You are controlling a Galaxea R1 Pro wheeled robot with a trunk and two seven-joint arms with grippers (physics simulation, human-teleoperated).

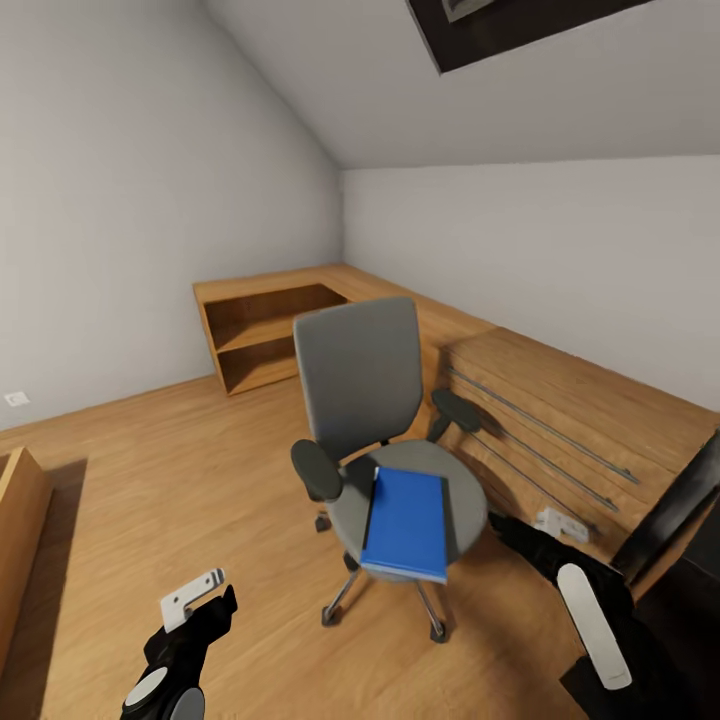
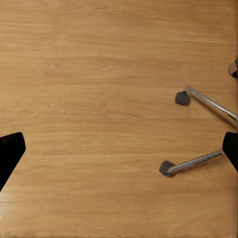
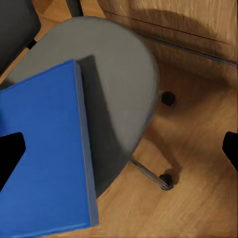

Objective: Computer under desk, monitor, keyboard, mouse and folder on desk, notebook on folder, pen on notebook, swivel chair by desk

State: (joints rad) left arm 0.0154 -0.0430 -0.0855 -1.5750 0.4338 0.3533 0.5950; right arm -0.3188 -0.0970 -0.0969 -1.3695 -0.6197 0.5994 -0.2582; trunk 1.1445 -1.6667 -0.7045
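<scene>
Folder [image 1: 406,523], bright blue, flat on seat of swivel chair [image 1: 360,375], front edge overhanging seat rim; in right wrist view folder [image 3: 42,158] covers much of grey seat. Chair: grey back, black armrests, chrome spokes on casters [image 2: 167,168], standing on wood floor [image 1: 200,480] mid-room. My right pincer [image 3: 121,146] hangs just above folder/seat, fingers spread wide, pinching nothing. My left pincer [image 2: 119,148] high over bare floor beside chair base, fingers spread, nothing between. Wooden shelf unit [image 1: 265,335] against far wall, behind chair.

Open wooden shelf unit [image 1: 262,335] against wall
</scene>
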